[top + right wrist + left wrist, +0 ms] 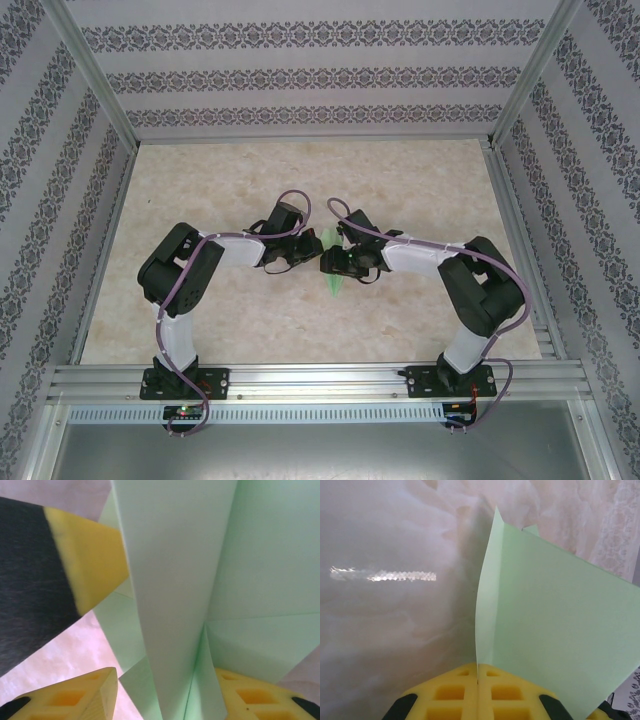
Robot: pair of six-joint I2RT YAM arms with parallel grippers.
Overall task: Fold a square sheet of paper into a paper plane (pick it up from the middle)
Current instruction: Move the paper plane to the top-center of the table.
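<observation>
Pinching the green sheet of paper (555, 630) by one edge, my left gripper (478, 672) is fully closed. In its wrist view the two yellow pads meet at the bottom centre with the sheet's edge caught in the seam. The paper stands up from there and spreads toward the right of the frame.

My right gripper (166, 676) sits partway open around the same paper. Its yellow fingers (75, 697) show at the lower left and lower right of its wrist view. The lower-left one is clear of the paper, with pinkish counter (62, 660) in the gap. The lower-right one is partly behind a flap, so I cannot tell whether it touches.

That view gives me creases and overlapping flaps, where the left wrist view gives a narrow strip and a broad face meeting at a crease. It also shows a black-and-yellow finger (90, 565) of the left gripper at the upper left.

From the top camera both grippers meet at the centre of the counter and cover most of the paper. Small green slivers (336, 284) peek out between them, too small to read the folds.
</observation>
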